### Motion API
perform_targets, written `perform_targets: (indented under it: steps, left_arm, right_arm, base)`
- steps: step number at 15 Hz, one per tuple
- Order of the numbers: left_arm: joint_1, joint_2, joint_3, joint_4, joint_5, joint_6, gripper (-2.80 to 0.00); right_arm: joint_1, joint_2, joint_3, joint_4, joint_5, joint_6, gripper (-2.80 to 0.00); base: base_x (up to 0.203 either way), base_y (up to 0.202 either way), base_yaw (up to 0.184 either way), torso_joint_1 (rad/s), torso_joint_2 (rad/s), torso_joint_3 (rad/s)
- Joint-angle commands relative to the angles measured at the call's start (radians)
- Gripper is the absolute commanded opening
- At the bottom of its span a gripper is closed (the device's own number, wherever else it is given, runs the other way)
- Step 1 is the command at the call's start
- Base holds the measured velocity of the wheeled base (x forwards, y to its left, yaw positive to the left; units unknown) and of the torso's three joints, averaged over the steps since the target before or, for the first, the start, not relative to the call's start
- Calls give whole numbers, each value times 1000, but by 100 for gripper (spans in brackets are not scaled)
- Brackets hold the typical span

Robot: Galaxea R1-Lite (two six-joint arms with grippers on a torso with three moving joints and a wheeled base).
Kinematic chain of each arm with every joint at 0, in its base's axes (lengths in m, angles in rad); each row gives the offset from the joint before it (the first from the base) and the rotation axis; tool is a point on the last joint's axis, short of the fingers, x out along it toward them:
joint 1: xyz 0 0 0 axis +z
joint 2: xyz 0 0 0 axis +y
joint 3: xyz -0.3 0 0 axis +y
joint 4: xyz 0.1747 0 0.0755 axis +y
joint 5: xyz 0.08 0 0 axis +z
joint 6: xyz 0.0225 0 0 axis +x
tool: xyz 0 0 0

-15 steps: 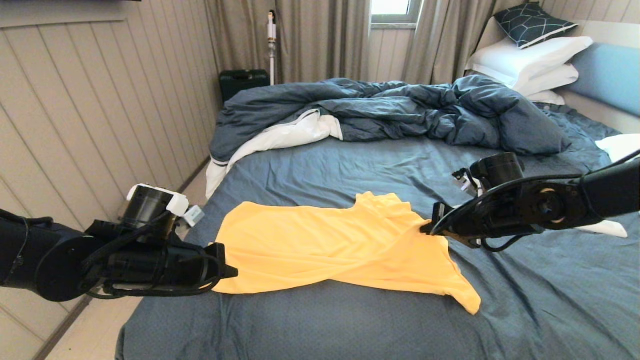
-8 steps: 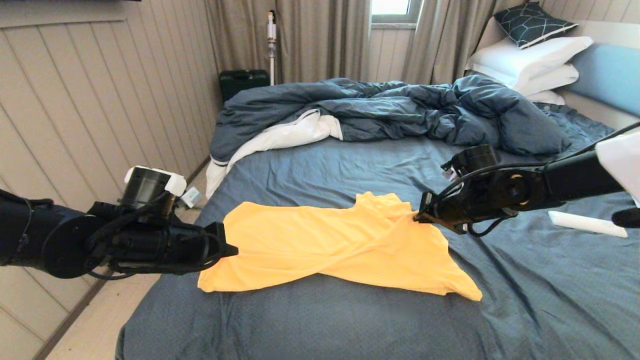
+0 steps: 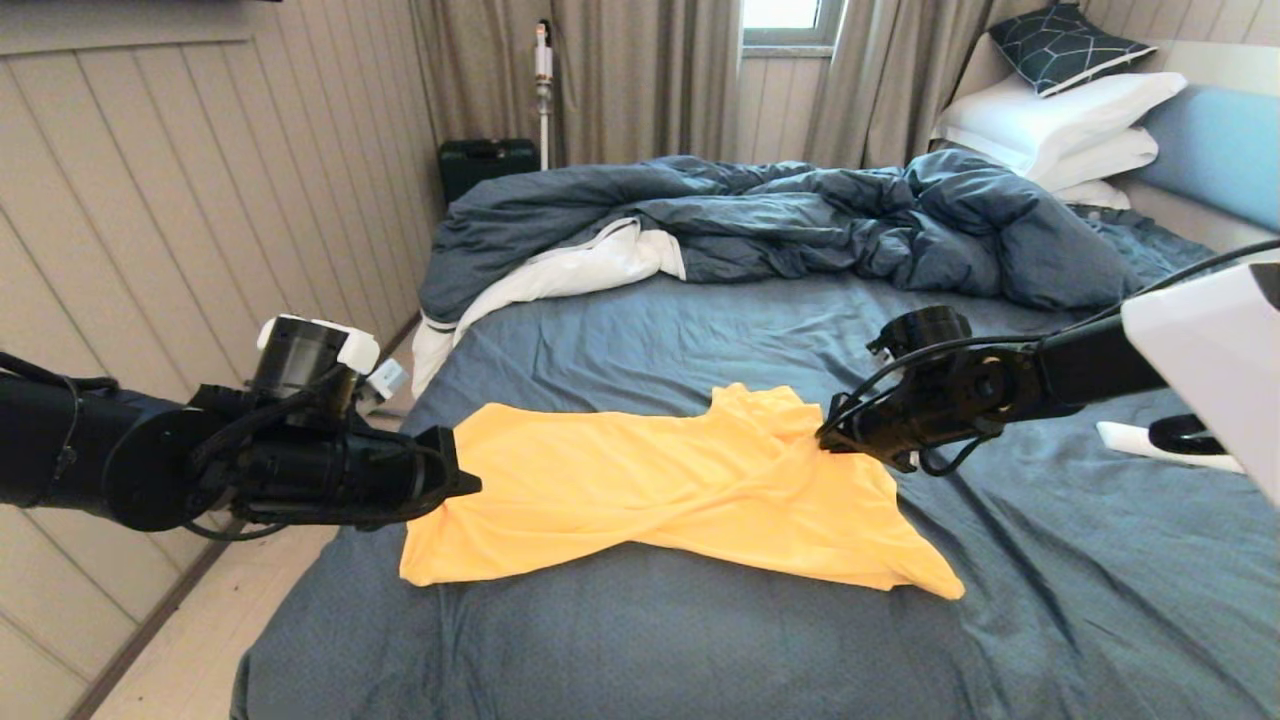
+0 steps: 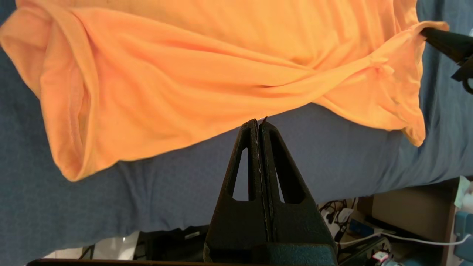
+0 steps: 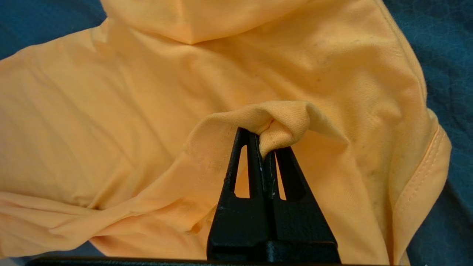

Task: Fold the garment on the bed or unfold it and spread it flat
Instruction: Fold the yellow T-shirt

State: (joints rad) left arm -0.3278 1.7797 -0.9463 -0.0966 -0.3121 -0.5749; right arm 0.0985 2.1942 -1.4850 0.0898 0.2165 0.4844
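Both grippers pinch yellow garment (image 3: 680, 490) – L gripper (image 3: 470, 487), R gripper (image 5: 266, 138).

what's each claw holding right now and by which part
Right claw pinches a raised fold of the yellow T-shirt near its sleeve end. Left claw is shut at the shirt's edge; a grip there cannot be told.

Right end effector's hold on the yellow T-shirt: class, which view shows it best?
The right wrist view: the right end effector pinches a fold of the T-shirt. The head view shows it side-on; the left wrist view shows only its tip.
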Motion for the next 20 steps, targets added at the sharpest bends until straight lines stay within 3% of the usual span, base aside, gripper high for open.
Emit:
perform_targets:
  steps: [1, 2, 7, 11, 12, 17, 20]
  left_arm:
    - [6, 14, -11, 0, -2, -3, -280]
    - [6, 14, -11, 3, -2, -3, -280]
    - [6, 4, -8, 15, -2, -3, -280]
    - [4, -9, 1, 18, -3, -3, -280]
    - [4, -14, 3, 28, -4, -3, -280]
    - [4, -38, 23, 41, -4, -2, -280]
    - [3, -36, 29, 40, -5, -3, -280]
  right_arm:
    - [3, 18, -6, 1, -24, -4, -280]
    - [3, 18, -1, 1, -32, -10, 0]
    - [-1, -59, 63, 3, -24, -22, 0]
    - [5, -231, 177, 1, 9, -23, 0]
    - [13, -276, 209, 1, 15, -24, -280]
    - [111, -423, 388, 3, 18, -104, -280]
    - [137, -384, 392, 31, 15, -128, -280]
  base:
    - [0, 0, 0, 0, 0, 0]
    - [0, 0, 0, 0, 0, 0]
    - [0, 0, 0, 0, 0, 0]
    - [0, 0, 0, 0, 0, 0]
    - [0, 0, 0, 0, 0, 0]
    - [0, 0, 0, 0, 0, 0]
    - [0, 0, 0, 0, 0, 0]
